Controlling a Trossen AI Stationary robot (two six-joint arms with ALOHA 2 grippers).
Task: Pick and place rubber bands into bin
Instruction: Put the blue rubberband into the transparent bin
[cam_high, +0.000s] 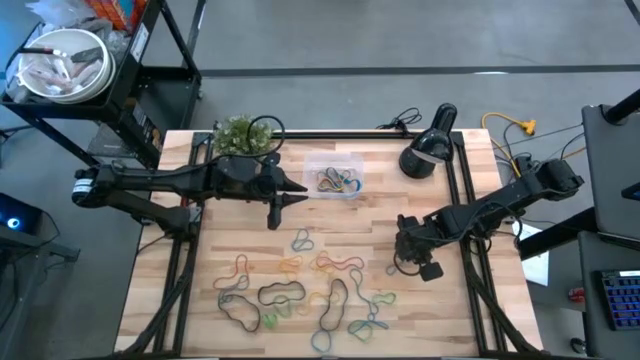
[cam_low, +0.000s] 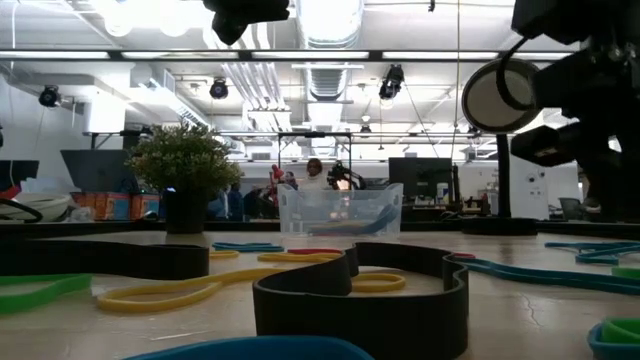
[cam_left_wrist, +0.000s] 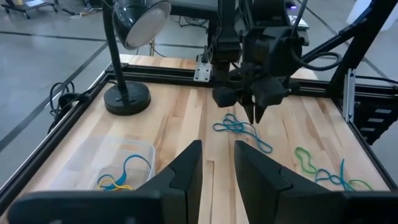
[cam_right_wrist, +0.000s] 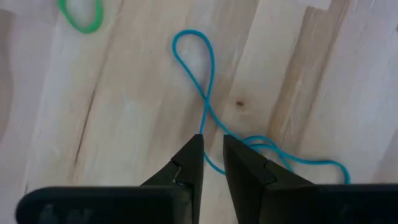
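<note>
Rubber bands lie scattered loose across the near half of the wooden table, in black, blue, green, yellow and orange; a few more sit inside the bin, a clear rounded plastic tub at the table's far middle. A potted plant stands just left of the bin and a black desk lamp to its right. The left gripper hangs over bare wood just beside the bin's near left corner, fingers a narrow gap apart, nothing between them. The right gripper is down at the table's right middle, fingers narrowly parted, astride a thin teal band twisted into a loop; whether the tips touch the wood cannot be told. In the low view a broad black band blocks much of the tabletop. A white plastic bucket sits on a cart off the table.
</note>
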